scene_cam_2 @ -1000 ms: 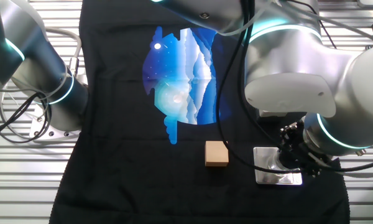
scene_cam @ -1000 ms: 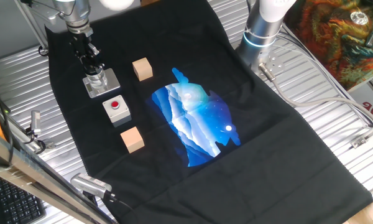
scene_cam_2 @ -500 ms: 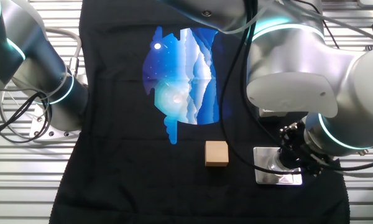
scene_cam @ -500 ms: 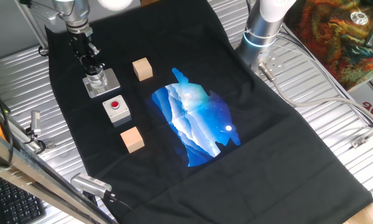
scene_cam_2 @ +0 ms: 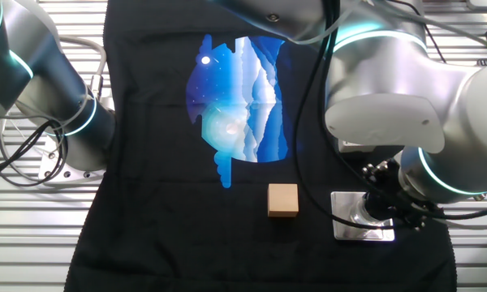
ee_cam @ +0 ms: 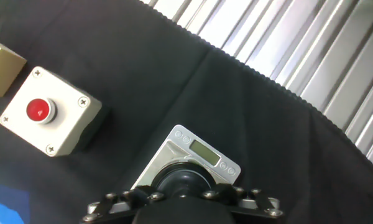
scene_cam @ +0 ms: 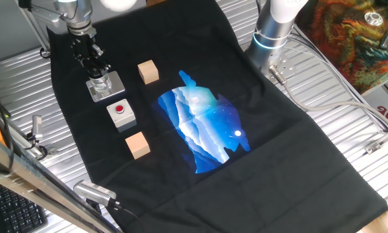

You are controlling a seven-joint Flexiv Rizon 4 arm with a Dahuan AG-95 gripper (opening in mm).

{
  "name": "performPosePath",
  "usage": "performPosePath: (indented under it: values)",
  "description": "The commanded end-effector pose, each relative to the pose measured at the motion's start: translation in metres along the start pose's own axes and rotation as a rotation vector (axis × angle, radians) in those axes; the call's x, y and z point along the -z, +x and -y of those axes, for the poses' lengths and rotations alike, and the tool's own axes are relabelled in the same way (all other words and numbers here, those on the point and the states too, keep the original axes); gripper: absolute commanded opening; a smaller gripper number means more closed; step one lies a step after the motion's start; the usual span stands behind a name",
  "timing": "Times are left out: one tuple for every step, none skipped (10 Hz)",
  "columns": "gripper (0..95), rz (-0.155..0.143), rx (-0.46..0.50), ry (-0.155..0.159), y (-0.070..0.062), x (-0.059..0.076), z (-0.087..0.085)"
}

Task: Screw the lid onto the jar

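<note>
Black cloth (scene_cam: 297, 149) covers the table, and at its far left the jar (scene_cam: 101, 82) stands on a small digital scale (scene_cam: 116, 83), just beyond the button box (scene_cam: 121, 114). The gripper (scene_cam: 97, 68) sits directly on top of the jar; in the hand view the lid (ee_cam: 182, 182) shows as a dark disc between the fingers (ee_cam: 121, 200), over the scale. The fingers look closed on the lid, though the contact itself is hidden, so I cannot tell for certain.

Judging from this, the screwing is under way. Cross-threading is the main risk: if the lid sits tilted on the jar mouth, turning would jam it rather than seat it. A weak pinch could also let the fingers slip round the lid without turning it, and too much torque could twist the scale on the cloth.

Compared with a second ago, the gripper has hardly moved in either fixed view; jar, scale, box and both wooden cubes (scene_cam: 148, 72) lie where they were.
</note>
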State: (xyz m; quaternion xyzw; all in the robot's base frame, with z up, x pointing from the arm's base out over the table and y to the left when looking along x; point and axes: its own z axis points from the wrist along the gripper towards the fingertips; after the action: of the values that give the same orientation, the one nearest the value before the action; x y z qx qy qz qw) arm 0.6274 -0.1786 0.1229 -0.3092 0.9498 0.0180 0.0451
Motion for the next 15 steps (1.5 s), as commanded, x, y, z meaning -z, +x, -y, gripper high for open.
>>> performPosePath:
  values:
    - [95.0,0.0,0.032,0.0,0.0004,0.0005,-0.0007]
    - [95.0,-0.01,0.086,-0.005,0.0003,0.0005,-0.0007]
    - [95.0,-0.016,0.197,-0.006,0.0,0.0004,-0.0009]
    - [95.0,-0.016,0.248,-0.007,-0.0002,0.0004,-0.0009]
    - [95.0,-0.015,0.372,-0.009,-0.0005,0.0003,-0.0011]
    - [76.0,-0.014,0.449,-0.011,-0.0007,0.0002,-0.0013]
    - [76.0,-0.013,0.518,-0.008,-0.0009,0.0001,-0.0014]
    - [76.0,-0.013,0.584,-0.007,-0.001,0.0,-0.0015]
    - [76.0,-0.014,0.622,-0.007,-0.0011,0.0,-0.0015]
    - [76.0,-0.014,0.695,-0.007,-0.0011,0.0,-0.0016]
    - [76.0,-0.014,0.708,-0.008,-0.0011,0.0001,-0.0016]
    - [76.0,-0.014,0.709,-0.008,-0.0011,0.0001,-0.0016]
    - [95.0,-0.014,0.727,-0.007,-0.0011,0.0001,-0.0016]
    - [95.0,-0.014,0.731,-0.007,-0.0011,0.0001,-0.0016]
    - [95.0,-0.014,0.741,-0.007,-0.0012,0.0001,-0.0016]
